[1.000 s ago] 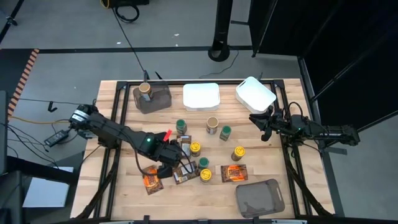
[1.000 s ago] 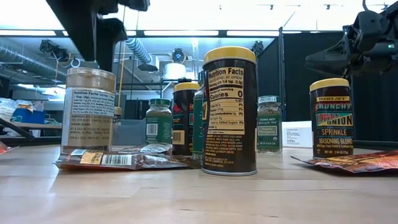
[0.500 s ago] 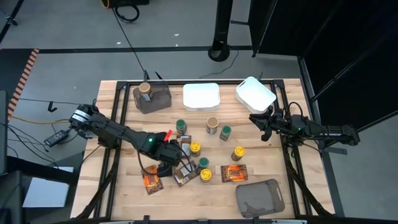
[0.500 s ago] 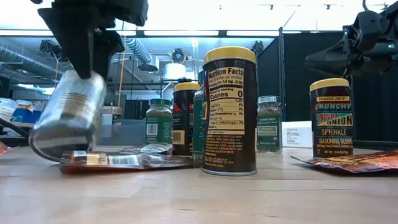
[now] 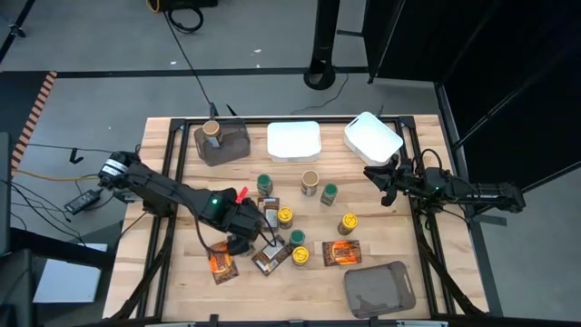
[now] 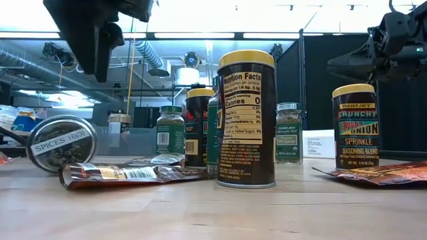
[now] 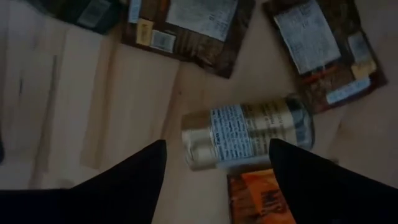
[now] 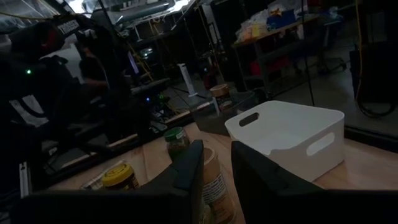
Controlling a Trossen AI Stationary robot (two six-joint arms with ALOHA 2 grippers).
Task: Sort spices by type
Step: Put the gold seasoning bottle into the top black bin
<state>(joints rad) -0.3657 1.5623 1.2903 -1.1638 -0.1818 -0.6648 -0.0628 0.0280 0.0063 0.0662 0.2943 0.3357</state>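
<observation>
Toppled jar (image 6: 61, 143) lies beside brown packet (image 6: 133, 174).

Toppled jar (image 7: 249, 132) on table (image 5: 182, 282) (on its side), between packets (image 7: 186, 25).

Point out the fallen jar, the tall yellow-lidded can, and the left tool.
Fallen jar (image 6: 61, 143), low view, on its round end facing the camera.
Yellow-lidded can (image 6: 246, 120), low view, on its label.
Left tool (image 7: 214, 158), left wrist view, midway between its fingertips.

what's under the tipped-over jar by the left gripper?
The fallen jar lies on its side below the open left gripper, partly on an orange packet and touching a brown packet. What its body covers can't be seen.
</observation>
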